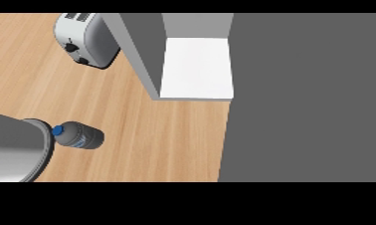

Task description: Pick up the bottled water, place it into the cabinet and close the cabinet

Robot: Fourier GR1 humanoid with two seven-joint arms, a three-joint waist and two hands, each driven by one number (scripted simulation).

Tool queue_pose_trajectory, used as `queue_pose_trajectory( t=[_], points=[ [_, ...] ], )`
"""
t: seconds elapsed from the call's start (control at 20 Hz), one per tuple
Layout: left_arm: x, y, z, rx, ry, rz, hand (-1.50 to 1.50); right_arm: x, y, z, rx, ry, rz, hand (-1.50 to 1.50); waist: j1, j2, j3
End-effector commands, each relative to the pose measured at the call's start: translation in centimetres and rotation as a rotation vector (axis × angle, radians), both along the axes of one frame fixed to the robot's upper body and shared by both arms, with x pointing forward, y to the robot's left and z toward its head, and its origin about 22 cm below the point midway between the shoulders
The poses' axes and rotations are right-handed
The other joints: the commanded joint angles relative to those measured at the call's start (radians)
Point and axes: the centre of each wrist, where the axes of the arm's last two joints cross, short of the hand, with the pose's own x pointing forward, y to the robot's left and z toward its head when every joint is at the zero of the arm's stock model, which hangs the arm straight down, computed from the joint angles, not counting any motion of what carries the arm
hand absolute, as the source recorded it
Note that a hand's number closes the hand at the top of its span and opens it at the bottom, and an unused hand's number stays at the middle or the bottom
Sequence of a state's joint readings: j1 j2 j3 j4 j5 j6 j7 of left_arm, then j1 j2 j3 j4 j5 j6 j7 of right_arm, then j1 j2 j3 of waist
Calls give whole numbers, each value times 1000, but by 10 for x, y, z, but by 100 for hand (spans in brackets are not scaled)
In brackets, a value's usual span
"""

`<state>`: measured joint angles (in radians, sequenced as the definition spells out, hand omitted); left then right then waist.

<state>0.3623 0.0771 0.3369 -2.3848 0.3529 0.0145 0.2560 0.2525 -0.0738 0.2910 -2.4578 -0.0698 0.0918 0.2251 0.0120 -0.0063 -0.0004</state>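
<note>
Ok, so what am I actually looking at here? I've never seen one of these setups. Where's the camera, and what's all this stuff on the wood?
This is a single view from a humanoid robot's head, looking steeply down at a wooden kitchen counter. The bottled water with a blue cap sits on the counter at the lower left. A silver toaster stands at the upper left. Beside the toaster is the cabinet, which is open, with a bare white shelf inside. The rounded grey shape at the lower left edge, right next to the bottle, is a metal container with a dark rim, probably a pot, though I can't be sure. Neither black hand shows, so nothing is visibly held. The dark grey area filling the right side can't be identified from here.
</note>
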Motion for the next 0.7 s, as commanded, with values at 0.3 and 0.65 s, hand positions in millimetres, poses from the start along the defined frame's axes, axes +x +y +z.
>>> queue_pose_trajectory(
  t=[0.3,0.65],
  points=[
    [-34,-11,46,-14,-80,-70,-150,-22,9,26,17,-15,-18,-150,8,-5,0],
    [-32,6,35,-6,-24,-31,-150,-27,18,14,5,-12,-16,-150,-3,-5,0]
  ],
)
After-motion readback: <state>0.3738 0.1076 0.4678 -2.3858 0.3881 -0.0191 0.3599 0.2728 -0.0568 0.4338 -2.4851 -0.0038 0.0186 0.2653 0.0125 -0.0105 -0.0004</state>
